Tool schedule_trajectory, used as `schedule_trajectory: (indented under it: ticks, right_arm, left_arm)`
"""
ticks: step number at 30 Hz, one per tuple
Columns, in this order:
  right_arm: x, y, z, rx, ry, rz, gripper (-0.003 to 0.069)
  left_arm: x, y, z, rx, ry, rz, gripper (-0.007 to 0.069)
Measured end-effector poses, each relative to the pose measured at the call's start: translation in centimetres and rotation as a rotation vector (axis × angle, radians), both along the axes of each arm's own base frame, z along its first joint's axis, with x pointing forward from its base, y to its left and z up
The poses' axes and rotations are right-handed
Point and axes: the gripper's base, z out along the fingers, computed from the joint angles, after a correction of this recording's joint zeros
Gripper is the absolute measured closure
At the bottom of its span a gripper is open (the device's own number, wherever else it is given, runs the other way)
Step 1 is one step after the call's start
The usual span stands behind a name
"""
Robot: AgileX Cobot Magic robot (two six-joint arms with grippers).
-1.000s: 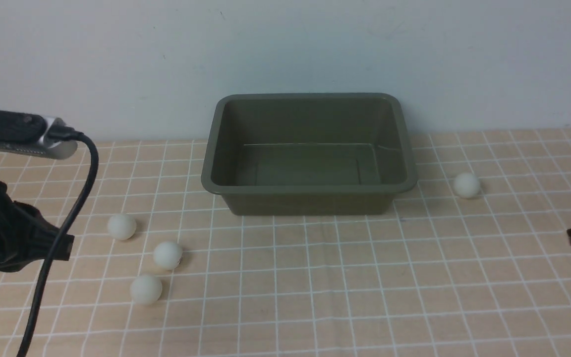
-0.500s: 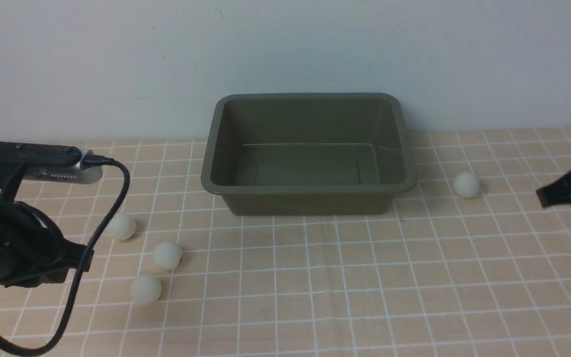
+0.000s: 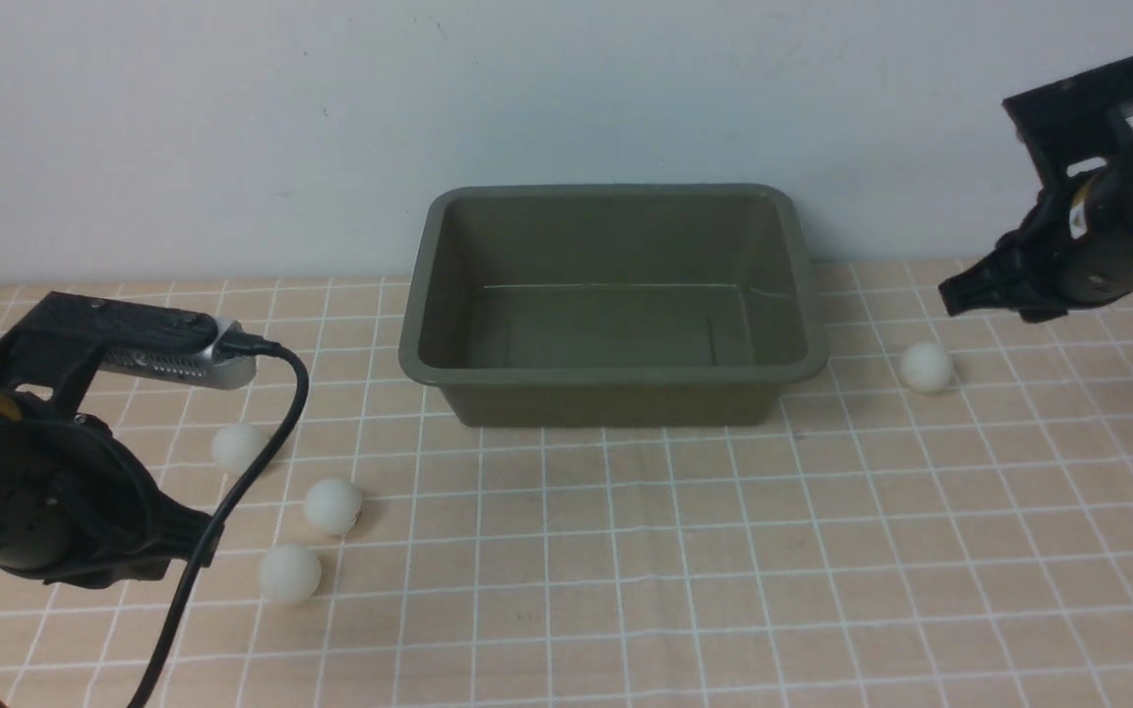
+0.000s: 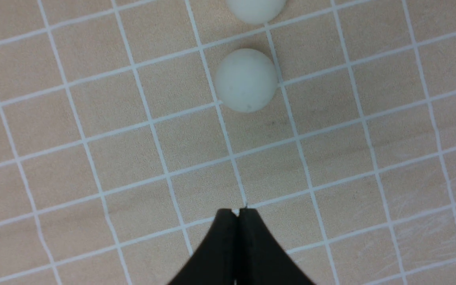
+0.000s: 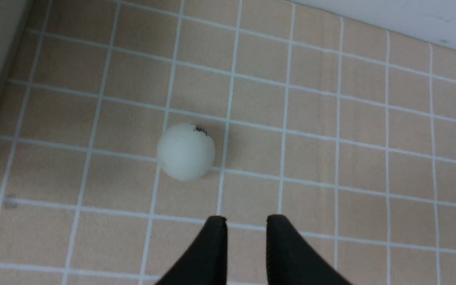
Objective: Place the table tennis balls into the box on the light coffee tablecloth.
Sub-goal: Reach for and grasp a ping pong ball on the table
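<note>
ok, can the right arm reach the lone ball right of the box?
Probably yes. The right gripper hovers near the table tennis ball, only bare tablecloth between them; the box stands clear to one side. Its jaws are parted but narrower than the ball, so they must widen first.

Olive box (image 3: 616, 375) stood at far edge of checked tablecloth (image 3: 724, 551), three white balls (image 3: 332, 506) lay front-left beside left arm (image 3: 35, 492), fourth ball (image 3: 924, 367) right of box, right arm (image 3: 1088, 251) near it.
</note>
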Motion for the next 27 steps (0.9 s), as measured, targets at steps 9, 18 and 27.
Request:
schedule_trajectory:
  ticks: [9,18,27]
  right_arm:
    - [4.5,0.8,-1.4,0.105,-0.001,-0.050,0.0176]
    - [6.9,-2.0,-5.4,0.206,0.132,-0.151,0.0139]
    - [7.3,-1.6,-7.2,0.221,0.182,-0.105,0.0139]
  left_arm:
    - [-0.2,0.0,-0.1,0.001,0.021,-0.003,0.0693]
    - [-0.2,0.0,-0.1,0.001,0.024,-0.004,0.0693]
    - [-0.2,0.0,-0.1,0.000,0.024,-0.004,0.0693]
